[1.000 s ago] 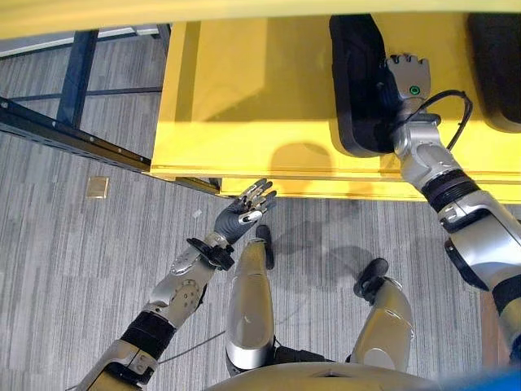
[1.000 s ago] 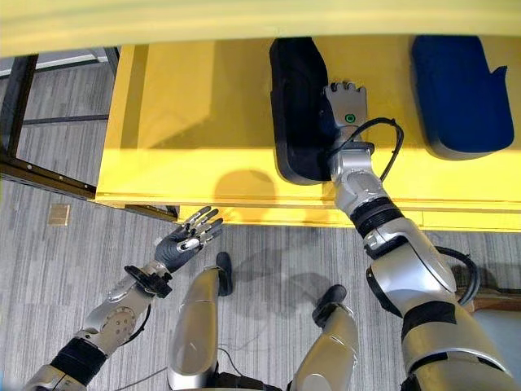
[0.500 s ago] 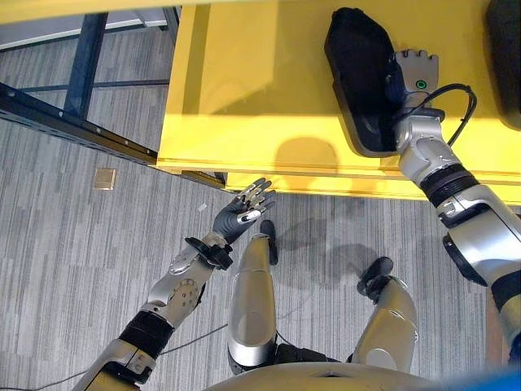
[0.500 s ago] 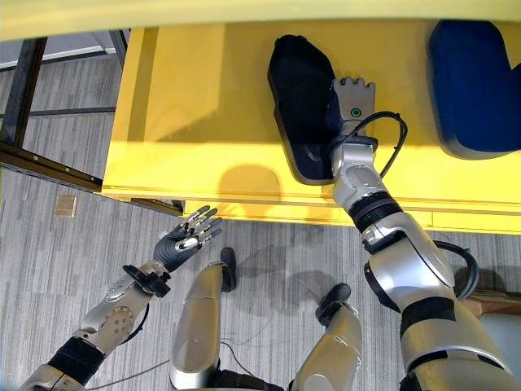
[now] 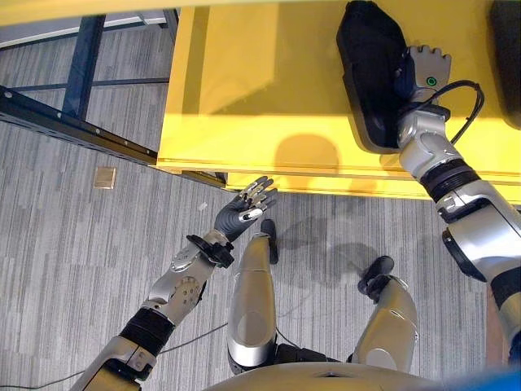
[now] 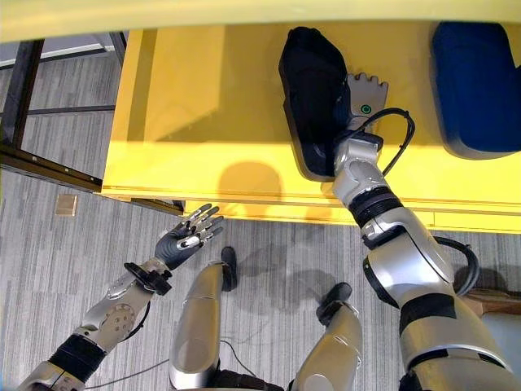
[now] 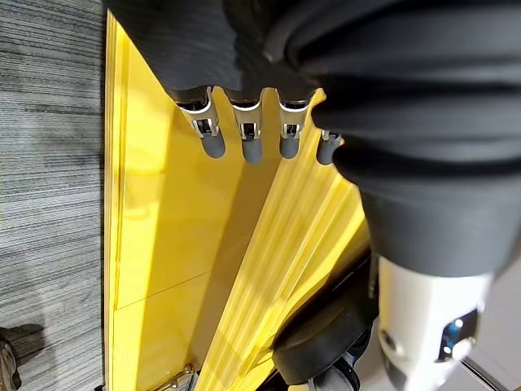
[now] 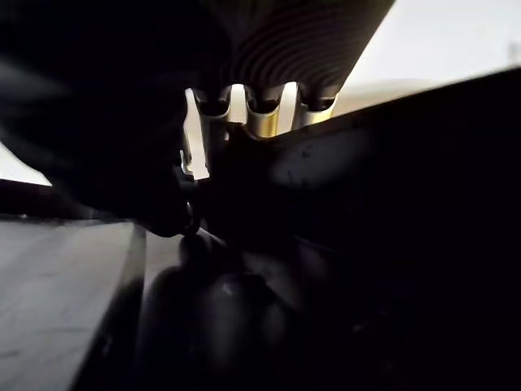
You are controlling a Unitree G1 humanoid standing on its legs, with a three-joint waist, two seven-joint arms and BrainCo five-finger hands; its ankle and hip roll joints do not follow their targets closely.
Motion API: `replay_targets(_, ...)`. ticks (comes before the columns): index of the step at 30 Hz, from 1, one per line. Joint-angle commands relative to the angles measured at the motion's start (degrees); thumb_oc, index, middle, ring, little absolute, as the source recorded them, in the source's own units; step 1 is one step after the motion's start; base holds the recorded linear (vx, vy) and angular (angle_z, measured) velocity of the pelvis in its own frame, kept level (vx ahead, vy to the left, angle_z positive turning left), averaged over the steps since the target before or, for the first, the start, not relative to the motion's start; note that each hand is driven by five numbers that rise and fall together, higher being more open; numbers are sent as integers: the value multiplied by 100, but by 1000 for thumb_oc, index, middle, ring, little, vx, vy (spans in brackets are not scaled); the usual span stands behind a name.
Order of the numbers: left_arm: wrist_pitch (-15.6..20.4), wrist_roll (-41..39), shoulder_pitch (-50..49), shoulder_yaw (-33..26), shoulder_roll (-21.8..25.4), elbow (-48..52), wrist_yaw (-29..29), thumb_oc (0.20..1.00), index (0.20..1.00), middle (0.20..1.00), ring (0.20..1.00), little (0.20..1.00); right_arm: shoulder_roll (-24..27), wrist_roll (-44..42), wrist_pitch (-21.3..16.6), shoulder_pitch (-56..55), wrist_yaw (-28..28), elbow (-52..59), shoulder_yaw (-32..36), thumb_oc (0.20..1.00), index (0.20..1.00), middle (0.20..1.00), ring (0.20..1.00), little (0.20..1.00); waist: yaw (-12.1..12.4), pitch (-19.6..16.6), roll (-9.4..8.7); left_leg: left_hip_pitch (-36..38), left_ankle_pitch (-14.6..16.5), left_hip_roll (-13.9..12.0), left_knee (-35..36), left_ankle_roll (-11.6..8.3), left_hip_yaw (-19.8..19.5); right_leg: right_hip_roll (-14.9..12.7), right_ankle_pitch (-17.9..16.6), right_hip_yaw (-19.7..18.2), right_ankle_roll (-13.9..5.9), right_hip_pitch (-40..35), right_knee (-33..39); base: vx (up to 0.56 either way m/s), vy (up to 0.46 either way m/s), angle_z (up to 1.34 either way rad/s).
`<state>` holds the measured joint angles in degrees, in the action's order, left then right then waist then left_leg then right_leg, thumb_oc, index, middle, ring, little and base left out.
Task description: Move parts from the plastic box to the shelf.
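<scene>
A dark blue steel frame [image 5: 77,81] crosses the grey carpeted floor [image 5: 57,236] at far left, with a small brass floor plate [image 5: 103,177] set in the carpet nearby. The robot's left hand [image 5: 242,209] hangs over the floor just short of the yellow shelf's [image 5: 260,90] front edge, palm up, fingers straight and slightly spread, holding nothing. On the shelf surface, a black moulded part [image 6: 316,94] lies with its near end at the shelf's front lip, tilted slightly off square. The right hand [image 6: 364,96] is pressed against that part's right side, back of the hand upward; its fingers reach over and behind the part, and they are clamped on it. Further right on the same shelf, well apart from the black part, rests a dark blue part [image 6: 476,81].
</scene>
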<state>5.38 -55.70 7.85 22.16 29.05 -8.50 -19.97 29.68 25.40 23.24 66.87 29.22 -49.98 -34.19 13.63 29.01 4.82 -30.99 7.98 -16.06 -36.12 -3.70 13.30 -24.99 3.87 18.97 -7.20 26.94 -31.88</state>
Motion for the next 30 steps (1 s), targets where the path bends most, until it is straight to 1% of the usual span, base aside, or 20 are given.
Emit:
replay_targets(1,108,-175,54,115,108,640,-4,1000,1000,1000,1000,1000,89,-815,269,-153,-5,-526,261,200,200,200,200,200,128,78,149,218,329,399,333,443,249,149,961,351,64,206,-1228,0,0,0)
replay_targets(2,113,-181,70,130,103,643,27,1000,1000,1000,1000,1000,64,-1019,235,-167,37,-553,286,200,200,200,200,200,124,78,151,228,328,408,345,444,250,160,966,344,67,200,-1221,0,0,0)
replay_targets(3,137,-193,93,148,80,624,62,1000,1000,1000,1000,1000,19,-1600,183,-197,81,-602,359,200,200,200,200,200,113,78,154,232,325,407,350,444,257,161,969,342,71,200,-1219,0,0,0)
replay_targets(5,121,-198,124,151,59,628,95,1000,1000,1000,1000,1000,-37,-1813,149,-228,113,-636,427,200,200,200,200,200,108,78,160,232,321,408,357,443,266,156,975,347,75,204,-1223,0,0,0)
replay_targets(6,102,-168,154,153,34,629,131,1000,1000,1000,1000,1000,-73,-1702,-22,-268,146,-692,486,200,200,200,200,200,100,78,167,229,324,411,353,441,266,159,984,346,81,207,-1228,0,0,0)
replay_targets(9,81,-185,176,165,19,637,163,1000,1000,1000,1000,1000,-91,-1795,-97,-271,111,-731,502,200,200,200,200,200,94,78,172,228,328,409,346,439,271,158,988,342,79,214,-1236,0,0,0)
replay_targets(10,71,-173,207,176,4,629,181,1000,1000,1000,1000,1000,-121,-2312,-68,-302,57,-723,538,200,200,200,200,200,80,78,172,222,328,401,335,433,288,153,990,350,83,217,-1240,0,0,0)
replay_targets(13,62,-181,230,166,-5,652,219,1000,1000,1000,1000,1000,-141,-2249,-184,-367,119,-716,587,200,200,200,200,200,61,78,177,227,331,404,334,431,304,155,998,346,85,219,-1238,0,0,0)
replay_targets(15,73,-220,241,168,-30,630,233,1000,1000,1000,1000,1000,-145,-2028,-308,-395,154,-687,600,200,200,200,200,200,49,78,178,245,323,407,350,432,321,159,995,343,85,207,-1220,0,0,0)
replay_targets(17,61,-195,261,179,-48,600,251,1000,1000,1000,1000,1000,-150,-1834,-297,-384,243,-617,589,642,642,642,642,642,39,78,182,264,321,406,355,433,329,157,995,340,75,199,-1224,0,0,0)
replay_targets(18,55,-203,263,186,-48,606,259,1000,1000,1000,1000,1000,-142,-1785,-280,-371,237,-593,587,809,809,809,809,809,37,78,184,261,324,403,347,435,329,157,997,334,75,205,-1234,0,0,0)
replay_targets(19,65,-223,263,187,-45,592,243,1000,1000,1000,1000,1000,-130,-1707,-276,-369,229,-569,588,1000,1000,1000,1000,1000,36,78,184,255,328,401,339,436,331,156,996,335,74,207,-1235,0,0,0)
replay_targets(24,144,-229,258,234,-55,516,216,1000,1000,1000,1000,1000,-66,-1128,-136,-307,292,-497,510,1000,1000,1000,1000,1000,26,78,178,274,345,399,314,440,337,156,1000,338,70,187,-1243,0,0,0)
replay_targets(26,134,-238,264,245,-52,524,233,1000,1000,1000,1000,1000,-60,-1027,-106,-284,298,-493,496,1000,1000,1000,1000,1000,26,78,176,265,349,394,300,441,334,152,997,335,68,193,-1251,0,0,0)
replay_targets(30,147,-279,261,266,-26,490,201,1000,1000,1000,1000,1000,-42,-553,-2,-238,324,-487,437,1000,1000,1000,1000,1000,30,78,174,271,350,390,305,444,335,158,987,338,57,187,-1240,0,0,0)
